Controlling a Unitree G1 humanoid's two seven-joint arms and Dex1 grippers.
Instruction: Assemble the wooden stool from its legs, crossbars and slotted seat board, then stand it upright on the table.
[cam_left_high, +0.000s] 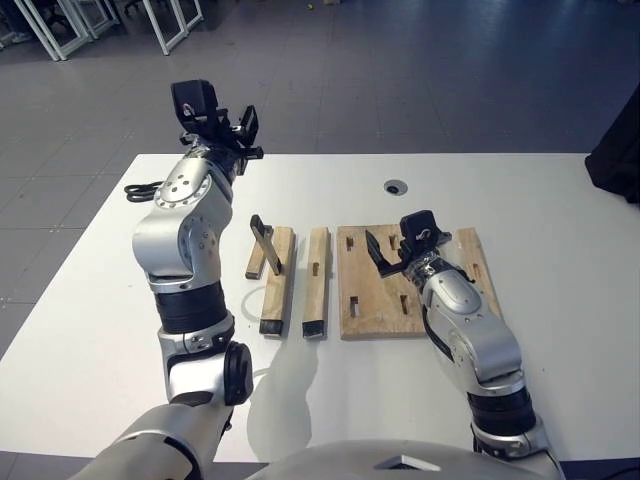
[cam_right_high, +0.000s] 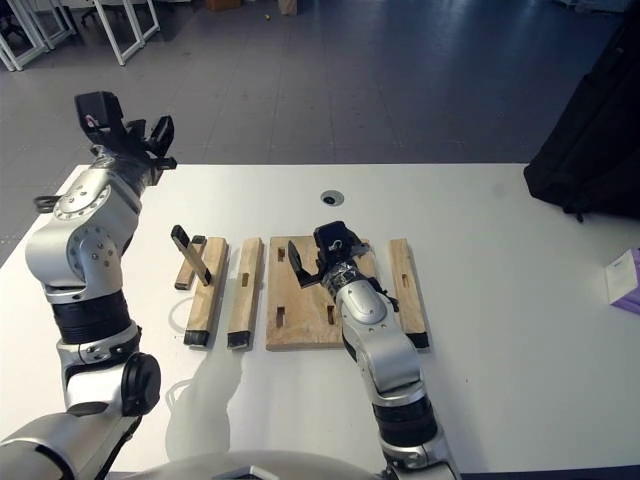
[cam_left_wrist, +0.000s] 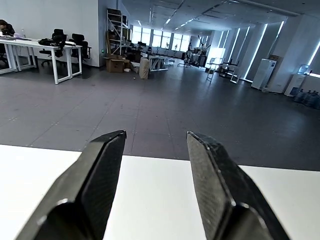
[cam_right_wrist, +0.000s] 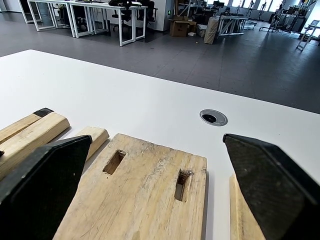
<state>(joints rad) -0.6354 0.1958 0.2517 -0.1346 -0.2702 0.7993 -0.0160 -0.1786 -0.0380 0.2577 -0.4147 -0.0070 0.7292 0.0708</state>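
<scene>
right claw (cam_right_wrist: 157, 142) wide open, seat board (cam_right_wrist: 142, 200) right under it; left claw (cam_left_wrist: 156, 135) open too, empty, desk (cam_left_high: 520, 200) edge below

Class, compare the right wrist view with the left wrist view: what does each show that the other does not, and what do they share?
Right wrist view alone: the slotted seat board lying flat, wooden legs beside it, a round cable port beyond it. Left wrist view alone: the hall's ceiling with its lights. Shared: the white table, grey floor, office desks behind, and each arm's own open pincer: right pincer, left pincer.
</scene>
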